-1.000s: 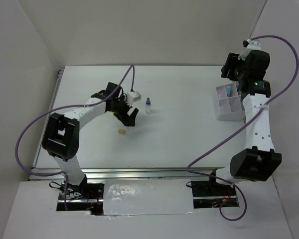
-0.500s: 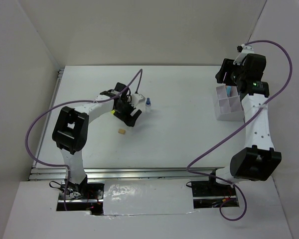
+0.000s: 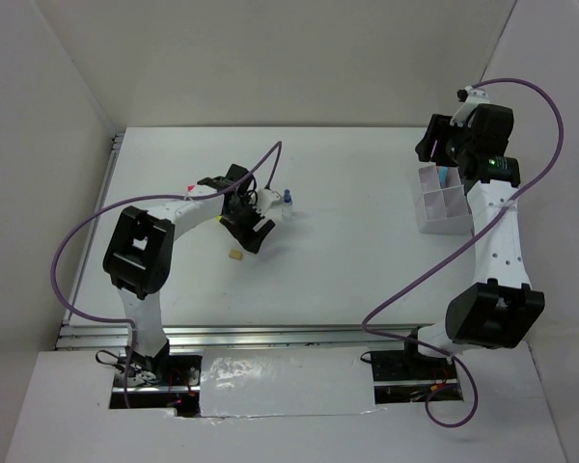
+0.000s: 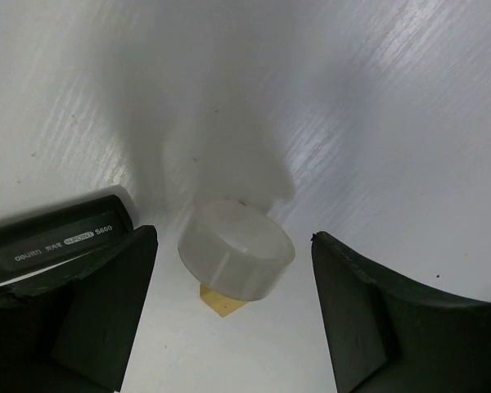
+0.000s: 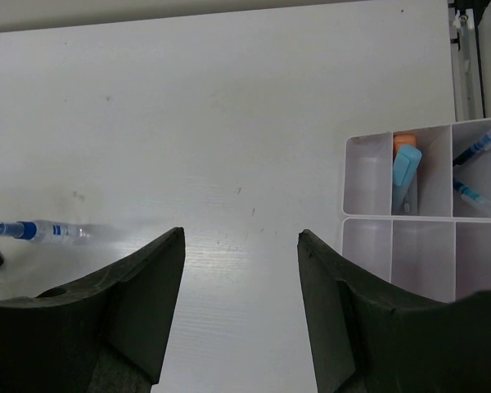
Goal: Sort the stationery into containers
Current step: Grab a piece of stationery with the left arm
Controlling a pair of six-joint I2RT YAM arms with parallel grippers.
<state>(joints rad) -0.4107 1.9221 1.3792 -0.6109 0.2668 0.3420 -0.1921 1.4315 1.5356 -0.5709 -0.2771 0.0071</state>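
Some pens (image 5: 473, 151) lie in the tray (image 5: 397, 218) | bottle (image 5: 37, 231) and eraser (image 4: 219, 303) not in yet | left gripper (image 4: 231, 246) jaws apart over whitish roll | right gripper (image 5: 239, 241) jaws apart, empty

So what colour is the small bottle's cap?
Blue. The bottle shows best in the right wrist view, at the left edge.

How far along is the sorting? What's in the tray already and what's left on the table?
Done: the light-blue-capped tube and blue pens lie in compartments of the tray. In hand: nothing gripped; the left gripper, fingers open, hangs over a whitish roll; the right gripper is open and empty. Left: the eraser, the blue-capped bottle, the whitish roll and a black stationery item, all on the table.
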